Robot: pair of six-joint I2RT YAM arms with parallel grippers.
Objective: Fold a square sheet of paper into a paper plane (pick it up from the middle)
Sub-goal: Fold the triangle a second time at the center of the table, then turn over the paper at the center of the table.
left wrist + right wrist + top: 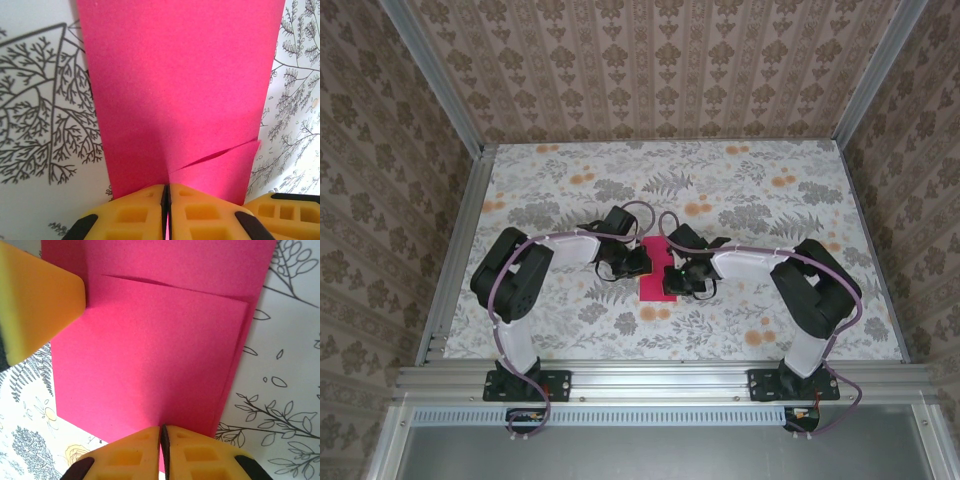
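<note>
Floral-print tabletop (pixel 770 310) carries your square sheet of paper (pixel 658 285) at its middle, folded into a narrower strip with overlapping layers. Your left fingers (pixel 132 215) and right fingers (pixel 192 455) are shut over its face, inside its edges, facing each other.

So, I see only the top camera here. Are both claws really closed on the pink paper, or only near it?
Observer: From the left wrist camera, the left claw is shut, its tips on the face of the pink paper.
Operator: And the right one?
Observer: Its wrist camera shows the right claw shut over the paper's face too.
Operator: Is the paper folded?
Observer: Yes, a folded flap lies flat on top of the sheet.
</note>
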